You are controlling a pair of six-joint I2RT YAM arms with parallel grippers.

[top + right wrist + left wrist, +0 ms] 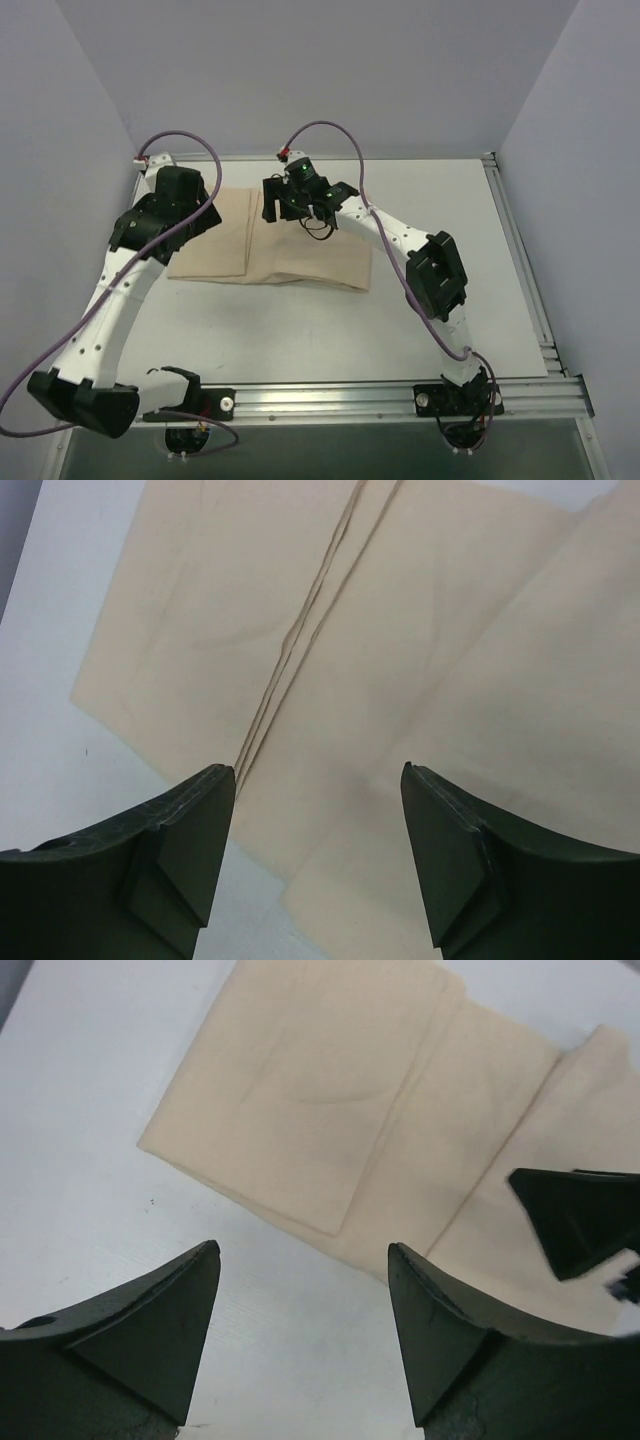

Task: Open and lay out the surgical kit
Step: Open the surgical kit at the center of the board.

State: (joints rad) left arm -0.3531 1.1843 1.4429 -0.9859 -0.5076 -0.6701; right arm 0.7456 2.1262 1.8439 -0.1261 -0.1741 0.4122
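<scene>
Beige cloth wrap lies folded flat on the white table, toward the far side and left of centre. It is folded shut, so its inside cannot be seen. Left gripper: jaws spread, holding nothing, above the wrap near its left edge. Right gripper: jaws spread above the layered folds, grasping nothing. In the top view the left arm covers the wrap's far left corner.

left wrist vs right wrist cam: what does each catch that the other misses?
Left wrist only: one black finger of the right gripper at the right edge, over the beige folded cloth wrap. Right wrist only: a close-up of stacked fold edges running up the cloth. Both: the wrap lying folded on the white table, no tray or instruments visible. Each view's own gripper is open and empty, including the left gripper.
</scene>
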